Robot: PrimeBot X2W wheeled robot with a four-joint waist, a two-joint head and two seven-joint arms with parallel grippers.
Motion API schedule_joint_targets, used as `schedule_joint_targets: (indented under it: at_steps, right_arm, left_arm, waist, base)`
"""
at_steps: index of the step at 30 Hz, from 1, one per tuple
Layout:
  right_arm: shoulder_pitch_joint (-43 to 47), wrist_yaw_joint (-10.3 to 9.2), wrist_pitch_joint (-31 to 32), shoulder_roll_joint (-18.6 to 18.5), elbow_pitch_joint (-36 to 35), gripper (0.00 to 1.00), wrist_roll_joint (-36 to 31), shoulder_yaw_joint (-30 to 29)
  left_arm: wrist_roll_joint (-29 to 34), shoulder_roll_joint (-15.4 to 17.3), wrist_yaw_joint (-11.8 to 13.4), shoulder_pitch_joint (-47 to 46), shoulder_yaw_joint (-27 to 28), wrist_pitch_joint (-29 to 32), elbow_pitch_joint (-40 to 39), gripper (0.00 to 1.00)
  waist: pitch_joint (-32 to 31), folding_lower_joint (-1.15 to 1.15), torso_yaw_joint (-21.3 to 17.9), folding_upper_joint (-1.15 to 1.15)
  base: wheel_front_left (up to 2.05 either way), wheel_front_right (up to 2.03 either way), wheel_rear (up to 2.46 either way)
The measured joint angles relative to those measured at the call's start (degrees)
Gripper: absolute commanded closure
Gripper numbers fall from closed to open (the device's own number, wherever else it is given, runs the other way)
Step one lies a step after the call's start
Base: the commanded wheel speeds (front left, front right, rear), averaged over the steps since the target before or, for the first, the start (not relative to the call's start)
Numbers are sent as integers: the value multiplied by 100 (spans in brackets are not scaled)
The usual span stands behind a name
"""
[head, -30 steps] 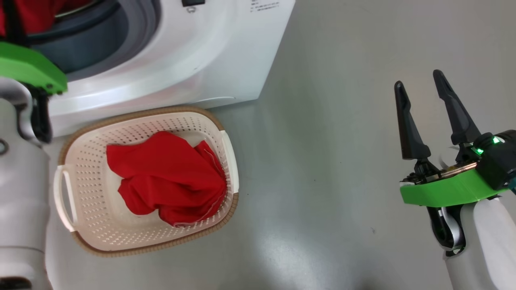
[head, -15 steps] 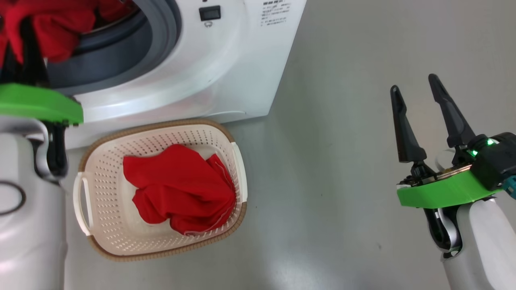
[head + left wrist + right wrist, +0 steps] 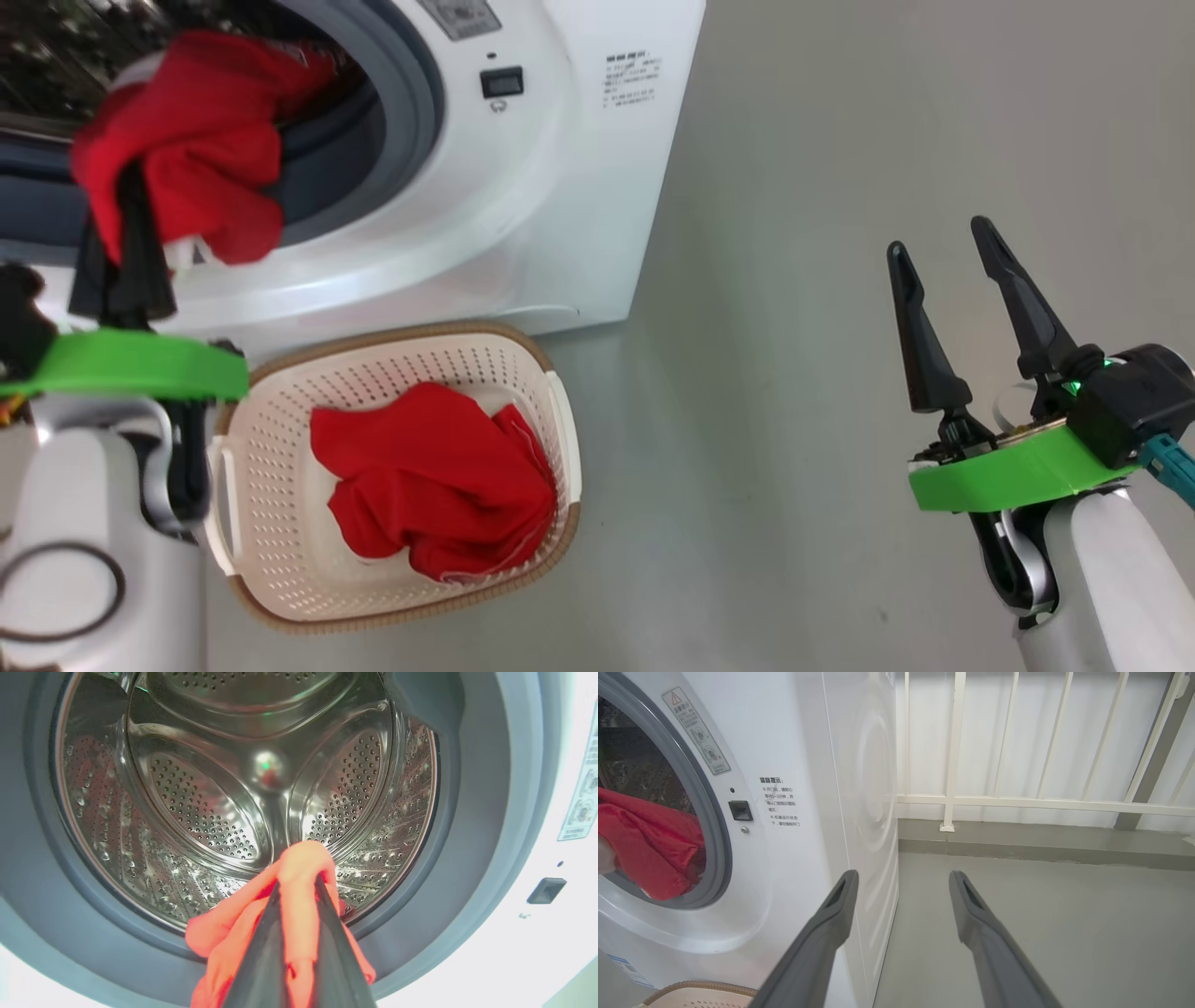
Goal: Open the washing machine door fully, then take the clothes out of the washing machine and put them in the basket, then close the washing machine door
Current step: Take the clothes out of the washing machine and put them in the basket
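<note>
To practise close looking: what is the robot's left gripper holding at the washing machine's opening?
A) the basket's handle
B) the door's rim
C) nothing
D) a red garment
D: the left gripper is shut on the red garment, pinched in front of the drum.

Drawn back out of washing machine (image 3: 523,205) by clamped left gripper (image 3: 129,201): red garment (image 3: 201,140), now bunched at mouth, draped over grey ring (image 3: 415,112). Shifted too: head camera framing, more machine front visible.

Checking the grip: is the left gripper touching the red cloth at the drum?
Touching. Left wrist view: the left gripper pinches the red cloth between its fingers.
</note>
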Motion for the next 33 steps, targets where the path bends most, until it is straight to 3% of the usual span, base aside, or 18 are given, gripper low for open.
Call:
schedule_joint_targets:
  at_steps: [20, 28, 33]
  right_arm:
    - [624, 0, 0, 75, 26, 0, -1, -190]
    - [706, 0, 0, 86, 4, 0, -1, -280]
    - [705, 0, 0, 87, -32, 0, -1, -285]
  left_arm:
    - [-11, -335, -82, 1586, 111, -1, -1790, 100]
    - [-16, -374, 122, 2089, -218, 14, -2962, 100]
    - [-147, -387, 241, 2320, -439, 248, -3136, 100]
  waist:
    - [-955, 0, 210, 0]
    - [-1093, 0, 323, 0]
    - [-980, 0, 344, 0]
  base:
    - [0, 0, 0]
    - [0, 0, 0]
    - [0, 0, 0]
